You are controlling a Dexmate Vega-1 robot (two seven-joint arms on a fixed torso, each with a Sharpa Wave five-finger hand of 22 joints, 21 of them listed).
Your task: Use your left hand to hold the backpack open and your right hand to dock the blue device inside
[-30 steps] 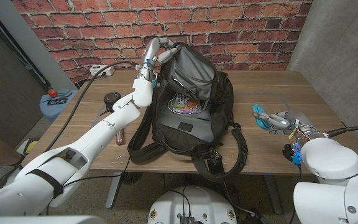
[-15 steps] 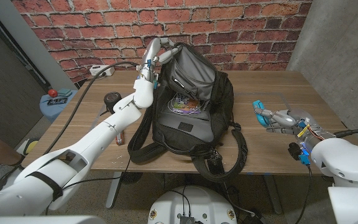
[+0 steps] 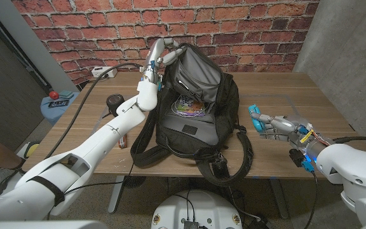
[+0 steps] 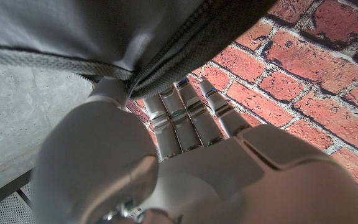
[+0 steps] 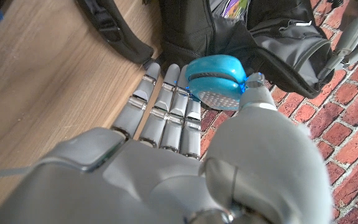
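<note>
A wooden tabletop (image 3: 278, 89) is standing before a red brick wall (image 3: 246, 28), carrying a black backpack (image 3: 192, 124) that is lying on its back at the middle with its main compartment gaping toward the camera and a colourful packet and a white cable lying inside. The left robot hand (image 3: 159, 54) is reaching up at the far rim of the backpack and is gripping the upper edge of the opening, fingers hooked over the grey fabric lip as the left wrist view shows, holding the flap raised. The right robot hand (image 3: 273, 124) is hovering above the tabletop just to the right of the backpack, near its shoulder strap, and is pinching the blue device (image 3: 255, 114) between thumb and fingers; in the right wrist view the round blue device is sitting at the fingertips (image 5: 166, 81), pointing toward the open backpack but apart from it. On the tabletop left of the backpack a small dark round object (image 3: 114, 100) is lying beside the left arm, and a white power strip (image 3: 105, 72) is resting near the far left corner.
</note>
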